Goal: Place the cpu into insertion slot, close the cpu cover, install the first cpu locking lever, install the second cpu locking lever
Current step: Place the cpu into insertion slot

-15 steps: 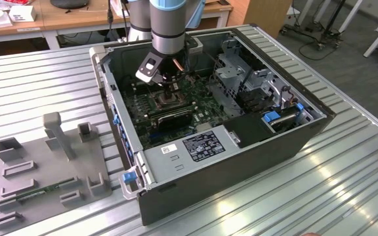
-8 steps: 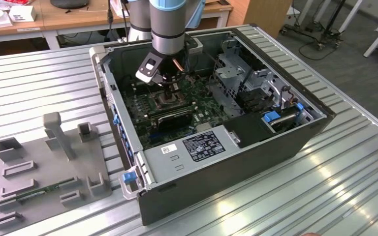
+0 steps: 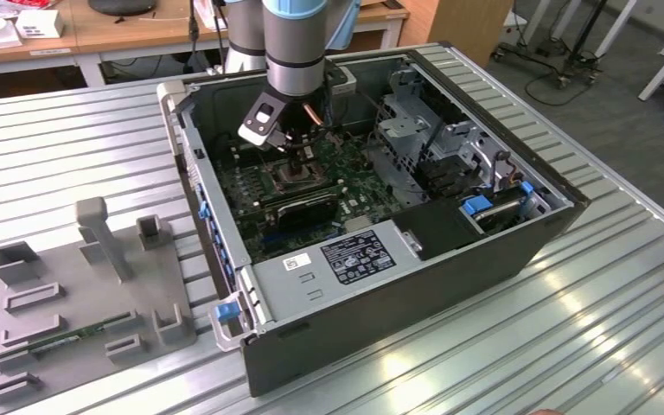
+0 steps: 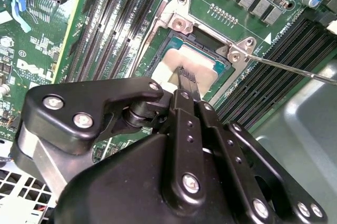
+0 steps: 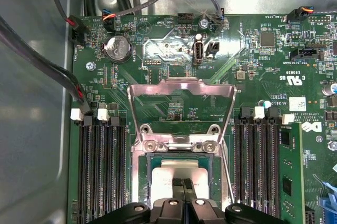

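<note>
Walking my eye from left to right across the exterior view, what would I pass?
Grey holder tray → blue corner latch → gripper → silvery drive cage → blue tab.

White lettering is printed across the green board (image 5: 253, 60) in both wrist views. I also see a small white sticker (image 5: 296, 101) with tiny print on that board. In the exterior view, a dark label (image 3: 355, 257) and a white sticker (image 3: 297, 260) sit on the grey metal box (image 3: 309, 294); both are too small to read.
</note>
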Motion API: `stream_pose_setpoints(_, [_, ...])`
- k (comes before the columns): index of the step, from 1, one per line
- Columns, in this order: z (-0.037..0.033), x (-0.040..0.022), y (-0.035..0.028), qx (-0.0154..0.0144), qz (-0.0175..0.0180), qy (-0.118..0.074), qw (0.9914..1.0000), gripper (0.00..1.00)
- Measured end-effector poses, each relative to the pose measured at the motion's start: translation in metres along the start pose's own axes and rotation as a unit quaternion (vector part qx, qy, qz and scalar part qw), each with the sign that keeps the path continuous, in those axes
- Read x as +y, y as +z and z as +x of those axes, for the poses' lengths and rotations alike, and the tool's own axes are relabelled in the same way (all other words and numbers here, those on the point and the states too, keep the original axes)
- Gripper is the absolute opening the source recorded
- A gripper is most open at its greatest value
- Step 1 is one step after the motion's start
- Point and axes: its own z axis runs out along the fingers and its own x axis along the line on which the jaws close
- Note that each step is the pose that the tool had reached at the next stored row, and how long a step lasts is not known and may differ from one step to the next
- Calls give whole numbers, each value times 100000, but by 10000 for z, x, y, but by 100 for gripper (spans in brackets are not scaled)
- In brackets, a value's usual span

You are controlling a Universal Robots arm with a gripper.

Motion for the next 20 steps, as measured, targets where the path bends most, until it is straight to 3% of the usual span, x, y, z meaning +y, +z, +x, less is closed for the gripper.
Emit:
stream_pose_setpoints(8, [-1, 0, -5, 13, -11, 3, 100000, 11])
stream_pose_setpoints(13, [11, 8, -28, 201, -125, 7, 100000, 11])
stream_pose_setpoints(20, [13, 12, -135, 116, -75, 3, 100000, 11])
